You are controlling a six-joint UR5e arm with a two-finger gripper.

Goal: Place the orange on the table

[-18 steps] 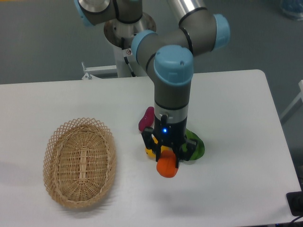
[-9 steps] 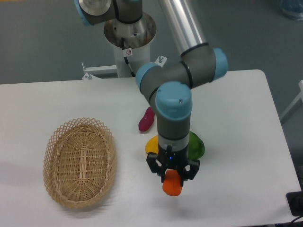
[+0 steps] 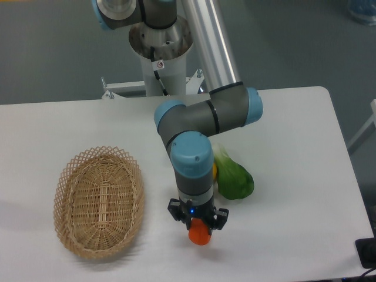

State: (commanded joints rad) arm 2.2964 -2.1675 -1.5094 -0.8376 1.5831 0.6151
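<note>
Over the large flat white bench [image 3: 294,194], my hand [image 3: 198,227] pinches the small smooth bright orange [image 3: 199,234]; I'd lower gently, then release.

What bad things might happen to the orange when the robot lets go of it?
The orange is round, so once the fingers open it may roll across the table, perhaps toward the near edge or the basket. If it is not quite touching down, which I cannot tell, it could drop and bounce.
</note>
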